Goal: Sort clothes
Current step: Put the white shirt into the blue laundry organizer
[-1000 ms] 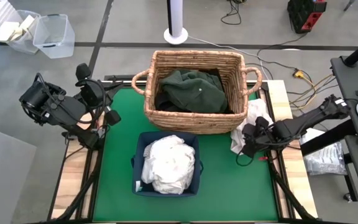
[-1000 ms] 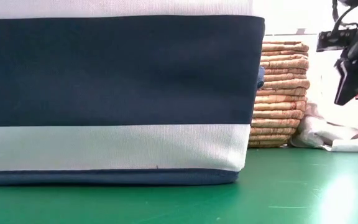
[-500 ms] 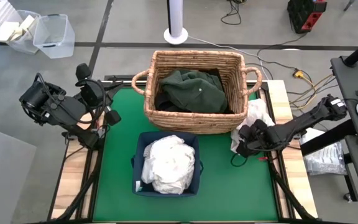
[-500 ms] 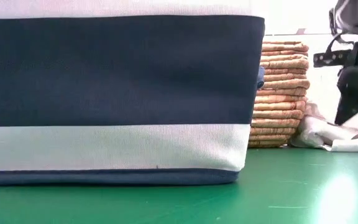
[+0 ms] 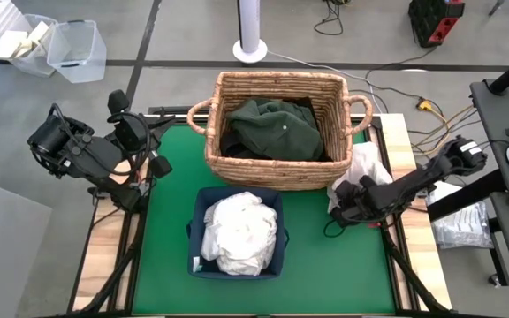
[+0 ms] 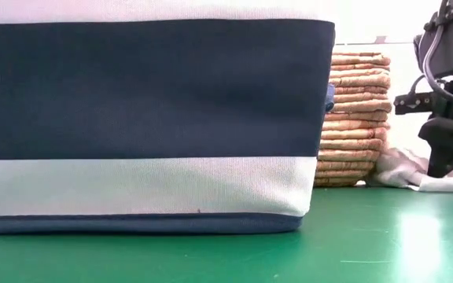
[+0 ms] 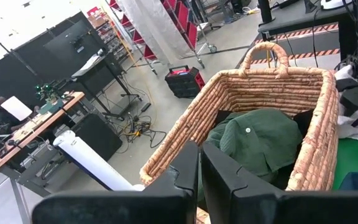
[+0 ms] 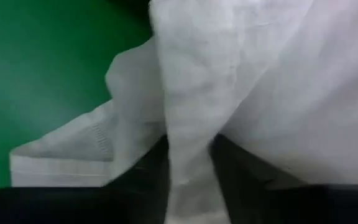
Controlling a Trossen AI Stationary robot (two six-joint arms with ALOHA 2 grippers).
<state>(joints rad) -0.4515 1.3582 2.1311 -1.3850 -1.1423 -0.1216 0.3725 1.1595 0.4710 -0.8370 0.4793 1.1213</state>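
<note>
A crumpled white garment [image 5: 366,166] lies on the green mat against the wicker basket's right wall, also seen in the low view [image 6: 411,168]. My right gripper [image 5: 339,210] is down on its near part, closing on a ridge of the cloth [image 8: 190,180]. A dark green garment [image 5: 272,128] lies inside the wicker basket [image 5: 277,81], with a black one partly under it. Several white clothes [image 5: 239,234] fill the navy bin [image 5: 200,208]. My left gripper [image 5: 155,166] waits at the table's left edge, shut [image 7: 202,177]. My right gripper is closing on a raised fold of the white garment [image 8: 188,146] between its two fingers [image 8: 151,171]. It comes from above, slanting in from the table's right [image 6: 444,161]. The garment lies slack on the mat; how many layers are between the fingers I cannot tell.
The wicker basket stands at the table's far middle, the navy bin [image 6: 148,118] right in front of it at the near middle, filling most of the low view. Bare green mat [image 5: 334,265] shows near the right gripper and on the table's left [image 5: 170,212].
My right gripper has come down and a little toward the table's near-left, from above the white garment onto it. The garment has stayed where it was. The left arm has kept still.
</note>
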